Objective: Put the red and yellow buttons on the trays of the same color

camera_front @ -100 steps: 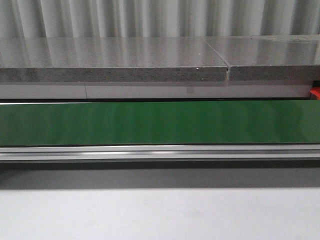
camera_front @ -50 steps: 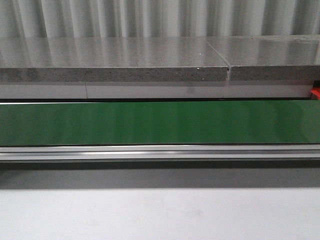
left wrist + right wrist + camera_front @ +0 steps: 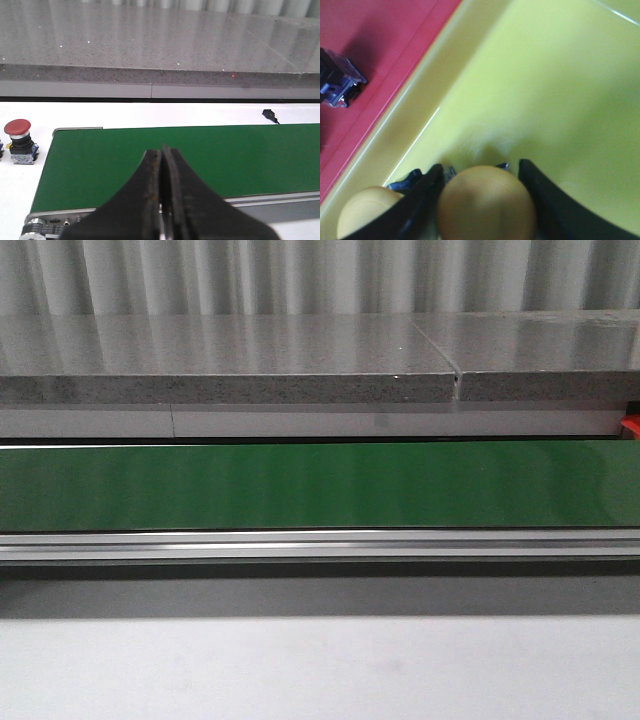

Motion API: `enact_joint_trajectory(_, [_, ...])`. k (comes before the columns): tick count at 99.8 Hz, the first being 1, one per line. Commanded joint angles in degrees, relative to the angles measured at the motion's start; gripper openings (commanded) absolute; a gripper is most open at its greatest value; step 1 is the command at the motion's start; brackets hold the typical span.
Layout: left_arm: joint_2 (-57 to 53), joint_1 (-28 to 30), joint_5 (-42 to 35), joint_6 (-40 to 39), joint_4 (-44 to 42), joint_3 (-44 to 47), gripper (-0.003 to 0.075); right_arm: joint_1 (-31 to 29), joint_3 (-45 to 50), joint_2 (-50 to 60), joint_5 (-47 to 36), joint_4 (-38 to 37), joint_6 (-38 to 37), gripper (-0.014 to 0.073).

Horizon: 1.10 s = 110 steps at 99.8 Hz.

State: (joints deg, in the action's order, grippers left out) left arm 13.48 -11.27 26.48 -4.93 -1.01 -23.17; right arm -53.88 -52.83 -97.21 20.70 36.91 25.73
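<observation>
- The right gripper (image 3: 482, 200) sits low in the right wrist view, its two dark fingers (image 3: 422, 200) a little apart with a yellow button (image 3: 486, 202) between them. The fingers are on both sides of the button's round cap, but the gripper does not have hold of it yet.
- This button is over the yellow tray (image 3: 555, 90), which fills most of that picture. I cannot tell if the button touches the tray floor.
- A second yellow button (image 3: 365, 212) shows in the lower left corner, just beside the left finger and near the tray's rim.
- Past the rim, in the upper left of that picture, lies the red tray (image 3: 380, 30). A dark button base (image 3: 337, 80) with a clear part rests on it at the left edge.
- The left gripper (image 3: 161, 200) is at the bottom middle of the left wrist view. Its two dark fingers (image 3: 145, 200) are pressed together and hold nothing.
- Beyond it the green belt (image 3: 200, 155) runs across the picture.
- A red button (image 3: 18, 141) stands upright on the white table (image 3: 150, 112) at the left edge, just off the end of the belt.
- Behind is a grey stone counter (image 3: 150, 45).
- In the front view no arm shows, only the green belt across the middle and the counter above it.
</observation>
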Motion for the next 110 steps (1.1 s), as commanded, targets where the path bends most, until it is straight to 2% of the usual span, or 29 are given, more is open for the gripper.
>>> enact_joint_trajectory(1, [0.6, -0.4, -4.0, -0.4, 0.5, -1.6, -0.0021, -0.1, -1.1, 2.1, -1.8, 1.1, 0.7, 0.0443])
enact_joint_trajectory(12, [0.6, -0.4, -4.0, -0.4, 0.5, -1.6, -0.0021, -0.1, -1.1, 2.2, -2.1, 1.1, 0.7, 0.0498])
enact_joint_trajectory(51, [0.6, -0.4, -4.0, -0.4, 0.5, -1.6, -0.0021, -2.7, -4.4, 6.4, -2.0, 1.2, 0.6, 0.0497])
enact_joint_trajectory(67, [0.6, -0.4, -4.0, -0.4, 0.5, -1.6, -0.0021, -1.9, -6.4, 9.2, -1.0, 5.1, 0.6, 0.0496])
enact_joint_trajectory(81, [0.6, -0.4, -4.0, -0.4, 0.5, -1.6, -0.0021, 3.1, -7.0, 12.4, -2.1, 5.5, 1.3, 0.0496])
enact_joint_trajectory(110, [0.6, -0.4, -4.0, -0.4, 0.5, -1.6, -0.0021, 21.1, -7.0, 21.7, -5.5, 5.4, 5.6, 0.0496])
